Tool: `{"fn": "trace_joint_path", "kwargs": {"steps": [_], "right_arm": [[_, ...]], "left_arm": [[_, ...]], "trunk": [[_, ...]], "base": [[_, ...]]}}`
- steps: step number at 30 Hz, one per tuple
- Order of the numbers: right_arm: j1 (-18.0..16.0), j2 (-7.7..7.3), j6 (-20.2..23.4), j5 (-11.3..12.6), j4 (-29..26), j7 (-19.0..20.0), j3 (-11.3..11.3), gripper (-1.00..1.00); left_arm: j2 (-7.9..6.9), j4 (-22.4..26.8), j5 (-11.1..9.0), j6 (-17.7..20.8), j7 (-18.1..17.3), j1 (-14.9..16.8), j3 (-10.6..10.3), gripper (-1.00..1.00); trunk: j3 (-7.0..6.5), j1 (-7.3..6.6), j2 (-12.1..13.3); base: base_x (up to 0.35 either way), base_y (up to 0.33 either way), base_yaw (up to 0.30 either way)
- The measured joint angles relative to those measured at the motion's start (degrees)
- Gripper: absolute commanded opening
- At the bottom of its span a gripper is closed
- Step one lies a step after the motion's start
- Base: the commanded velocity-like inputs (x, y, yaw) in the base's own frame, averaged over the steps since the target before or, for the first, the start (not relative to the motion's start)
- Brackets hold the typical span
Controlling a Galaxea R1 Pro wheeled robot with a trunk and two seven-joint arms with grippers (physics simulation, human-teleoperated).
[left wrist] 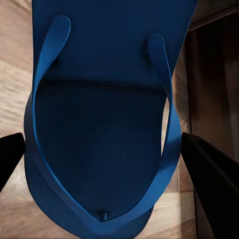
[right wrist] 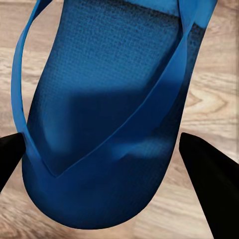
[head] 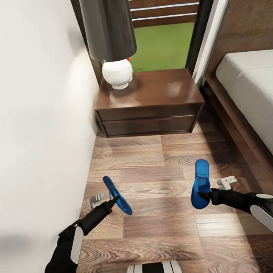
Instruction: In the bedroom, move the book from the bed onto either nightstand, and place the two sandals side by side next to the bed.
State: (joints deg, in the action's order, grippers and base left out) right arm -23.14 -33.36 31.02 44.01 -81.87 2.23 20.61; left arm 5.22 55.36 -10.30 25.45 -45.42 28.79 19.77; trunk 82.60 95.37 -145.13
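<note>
I have a sandal in each arm. The left gripper (head: 114, 200) has its fingers closed on the left sandal (head: 117, 195), held on edge above the floor, and the right gripper (head: 202, 195) has its fingers clamped on the right sandal (head: 200, 183), near its toe end. In the wrist views each sole sits between the black fingers (left wrist: 209, 172), straps facing the camera.

To set them down well, I'd turn both soles flat, bring them close and parallel, and lower them onto the wood-plank floor (head: 156, 159) beside the bed frame (head: 237, 120) at my right.

Beyond, the nightstand (head: 149, 105) carries a white-based lamp (head: 117, 72). The mattress (head: 259, 91) shows no book here; behind is the window (head: 161, 22) in the white wall (head: 30, 102).
</note>
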Motion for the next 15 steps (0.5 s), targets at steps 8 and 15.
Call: {"fn": "trace_joint_path", "kwargs": {"steps": [8,15], "right_arm": [[-0.01,0.00,0.00,-0.27,0.14,-0.11,0.00,-1.00],[-0.02,0.00,0.00,-0.29,0.20,-0.34,0.00,-1.00]], "left_arm": [[0.00,0.00,-0.03,0.01,0.00,0.00,0.02,-1.00],[0.00,0.00,-0.09,0.00,0.00,0.00,0.00,-1.00]], "trunk": [[0.00,0.00,0.00],[0.00,0.00,0.00]], "base": [[0.000,0.000,-0.001],[0.000,0.000,0.000]]}}
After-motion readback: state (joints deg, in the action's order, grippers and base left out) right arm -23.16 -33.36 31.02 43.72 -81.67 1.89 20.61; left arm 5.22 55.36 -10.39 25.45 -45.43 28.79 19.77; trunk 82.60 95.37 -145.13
